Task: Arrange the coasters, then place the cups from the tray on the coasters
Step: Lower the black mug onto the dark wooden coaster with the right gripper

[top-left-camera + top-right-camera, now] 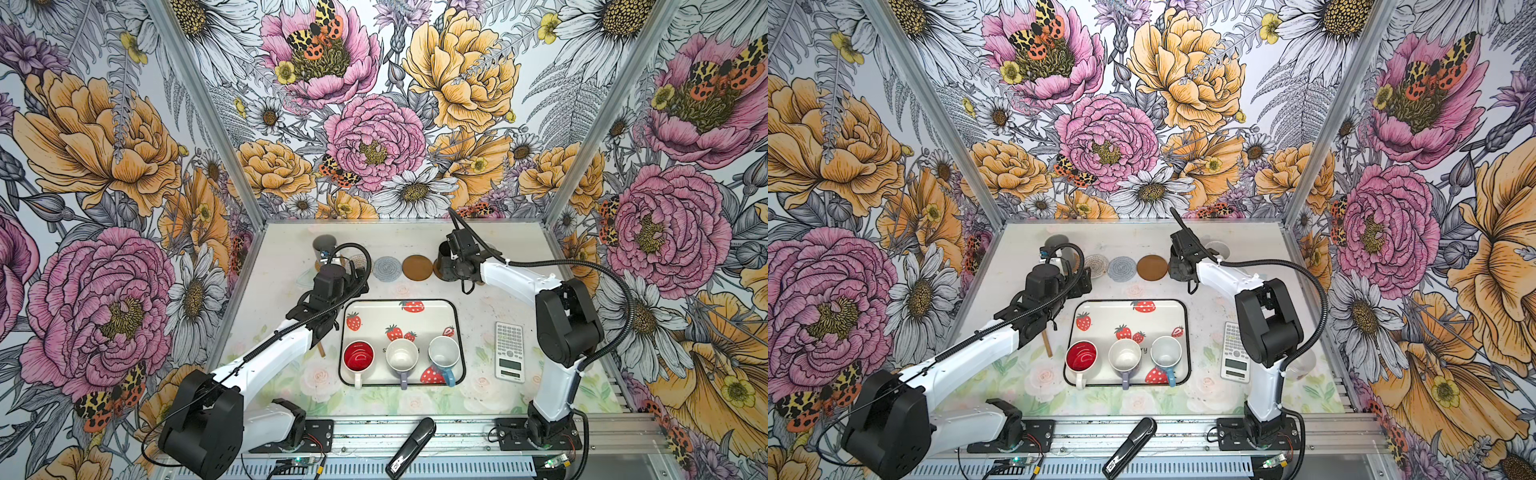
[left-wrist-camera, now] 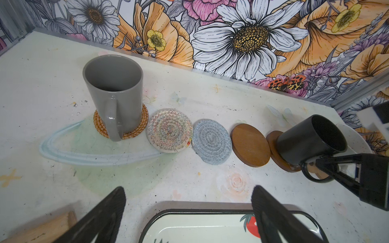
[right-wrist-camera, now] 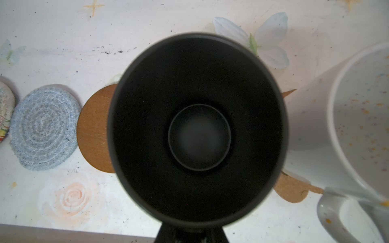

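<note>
Tray (image 1: 386, 316): lying just below the left pincer (image 2: 188, 189), carrying 3 cups: red-lined mug (image 1: 358, 356), lavender mug (image 1: 402, 354), blue mug (image 1: 444, 352).
Left pincer: hovering with jaws spread wide, gripping nothing.
Grey mug (image 2: 114, 92): standing on the rattan coaster (image 2: 134, 130), ahead of the left pincer.
Black mug (image 2: 309, 141): being gripped by its handle in the right pincer (image 2: 317, 166), over 1 brown disc (image 2: 273, 141).
Speckled mug (image 3: 357, 115): sitting on the paw coaster (image 3: 292, 189), just beside the right pincer.
Cream coaster (image 2: 169, 130), grey-blue coaster (image 2: 211, 141), second brown disc (image 2: 250, 145): lying uncovered between the 2 pincers.
</note>
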`<state>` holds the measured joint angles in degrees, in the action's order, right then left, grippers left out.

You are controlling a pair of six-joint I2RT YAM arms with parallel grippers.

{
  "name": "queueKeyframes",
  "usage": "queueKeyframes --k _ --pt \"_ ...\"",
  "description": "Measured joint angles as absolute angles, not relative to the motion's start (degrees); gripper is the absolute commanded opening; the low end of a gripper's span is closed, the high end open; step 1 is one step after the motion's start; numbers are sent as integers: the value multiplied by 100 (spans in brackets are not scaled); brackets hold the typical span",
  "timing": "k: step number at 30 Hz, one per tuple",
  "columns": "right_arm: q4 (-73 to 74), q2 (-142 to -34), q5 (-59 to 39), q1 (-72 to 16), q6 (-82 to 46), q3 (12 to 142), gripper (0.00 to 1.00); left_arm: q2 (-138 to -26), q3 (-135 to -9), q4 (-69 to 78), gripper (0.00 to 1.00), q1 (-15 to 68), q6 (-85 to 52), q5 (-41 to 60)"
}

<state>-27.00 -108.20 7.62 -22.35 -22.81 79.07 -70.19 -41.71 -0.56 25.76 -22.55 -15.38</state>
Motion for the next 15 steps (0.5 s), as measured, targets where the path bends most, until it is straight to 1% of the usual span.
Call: queueKeyframes --k 15 --pt "-2692 -10853 762 -2204 -2281 7909 0 -7096 -4224 -58 95 2613 -2237 -1538"
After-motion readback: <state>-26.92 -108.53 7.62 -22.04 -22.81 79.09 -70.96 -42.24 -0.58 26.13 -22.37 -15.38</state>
